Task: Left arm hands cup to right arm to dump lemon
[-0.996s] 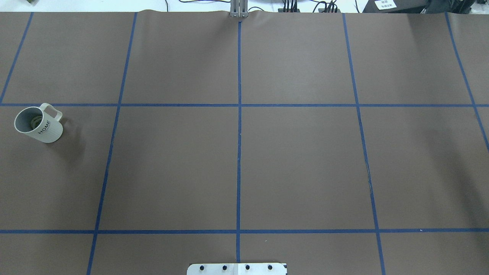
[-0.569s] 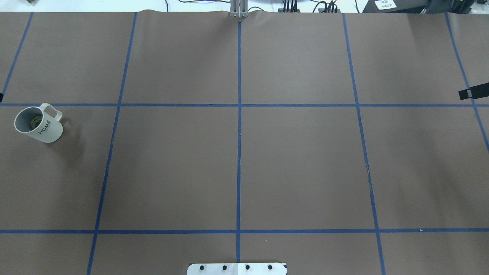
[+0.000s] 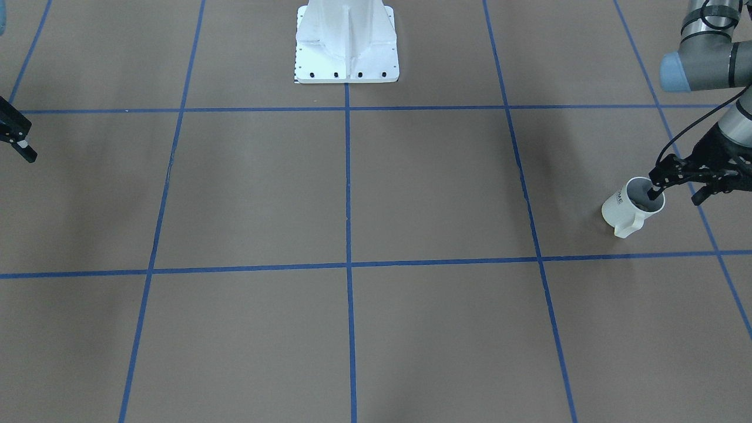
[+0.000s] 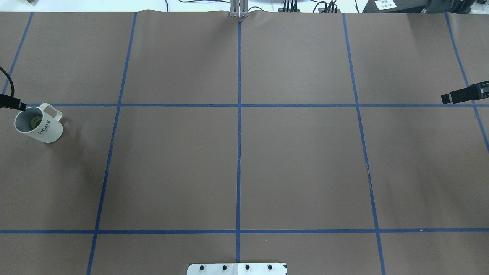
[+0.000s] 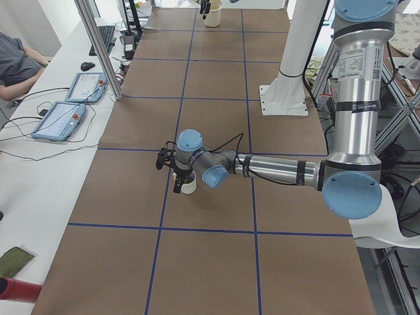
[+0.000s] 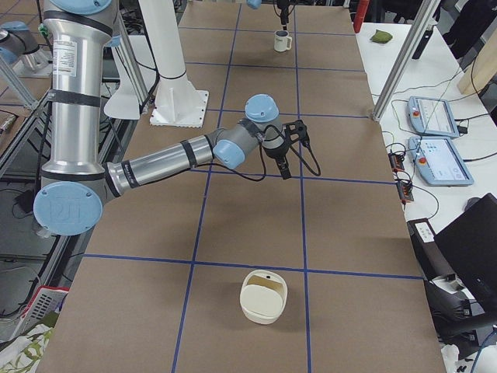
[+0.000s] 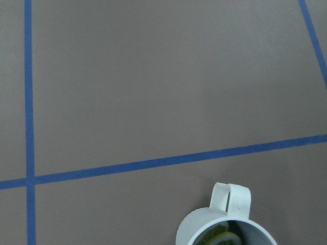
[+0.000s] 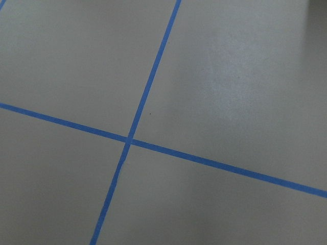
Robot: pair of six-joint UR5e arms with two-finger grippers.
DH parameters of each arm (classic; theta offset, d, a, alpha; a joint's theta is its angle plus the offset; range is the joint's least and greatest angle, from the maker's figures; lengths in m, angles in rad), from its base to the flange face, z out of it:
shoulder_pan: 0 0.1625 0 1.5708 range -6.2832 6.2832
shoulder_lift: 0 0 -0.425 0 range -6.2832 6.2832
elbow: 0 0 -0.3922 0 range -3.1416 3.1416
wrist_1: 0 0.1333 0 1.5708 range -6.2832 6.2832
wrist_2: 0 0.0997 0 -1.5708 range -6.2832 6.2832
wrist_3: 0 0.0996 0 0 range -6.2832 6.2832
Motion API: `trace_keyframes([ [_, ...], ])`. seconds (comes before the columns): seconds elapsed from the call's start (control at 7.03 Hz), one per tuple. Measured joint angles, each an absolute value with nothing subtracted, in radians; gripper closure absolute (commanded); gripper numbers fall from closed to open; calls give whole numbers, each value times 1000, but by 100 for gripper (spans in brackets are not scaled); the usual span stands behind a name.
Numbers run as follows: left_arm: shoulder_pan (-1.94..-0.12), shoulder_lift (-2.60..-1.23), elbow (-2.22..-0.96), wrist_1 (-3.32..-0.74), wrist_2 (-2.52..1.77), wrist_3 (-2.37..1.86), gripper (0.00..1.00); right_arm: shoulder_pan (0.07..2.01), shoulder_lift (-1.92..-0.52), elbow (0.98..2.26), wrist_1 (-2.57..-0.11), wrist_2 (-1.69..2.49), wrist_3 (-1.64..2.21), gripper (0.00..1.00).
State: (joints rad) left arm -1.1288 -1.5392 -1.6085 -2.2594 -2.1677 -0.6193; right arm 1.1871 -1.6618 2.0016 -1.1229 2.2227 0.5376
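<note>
Left gripper (image 3: 674, 197) is hanging over the HOME mug (image 3: 627, 210) on the robot's left side of the table (image 4: 244, 152). Its fingers are spread, one dipping inside the rim, one staying outside. A lemon slice (image 7: 225, 239) is sitting inside the mug. Right gripper (image 4: 454, 96) is hovering well apart, fingers looking spread too.

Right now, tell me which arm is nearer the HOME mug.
Left. The left arm holds its open jaws at the rim of the cup; the right arm is far off, at the opposite end of the table.

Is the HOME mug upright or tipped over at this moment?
Upright. The cup stands on its base, mouth facing up, with the lemon visible inside.
</note>
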Motion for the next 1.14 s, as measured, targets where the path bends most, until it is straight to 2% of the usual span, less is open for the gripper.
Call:
trace_keyframes([
  [0.14,-1119,-1525,-1604,-2286,-2166,-623,62,1187,-1661,2002,-1123,2222,538,0],
  [0.28,-1116,-1513,-1602,-2306,-2165,-623,89,1187,-1661,2002,-1123,2222,538,0],
  [0.43,-1114,-1507,-1602,-2316,-2165,-623,98,1187,-1661,2002,-1123,2222,538,0],
  [0.57,-1114,-1504,-1602,-2319,-2165,-623,100,1187,-1661,2003,-1123,2222,538,0],
  [1.14,-1113,-1503,-1631,-2318,-2170,-623,100,1187,-1659,2003,-1122,2223,538,0],
])
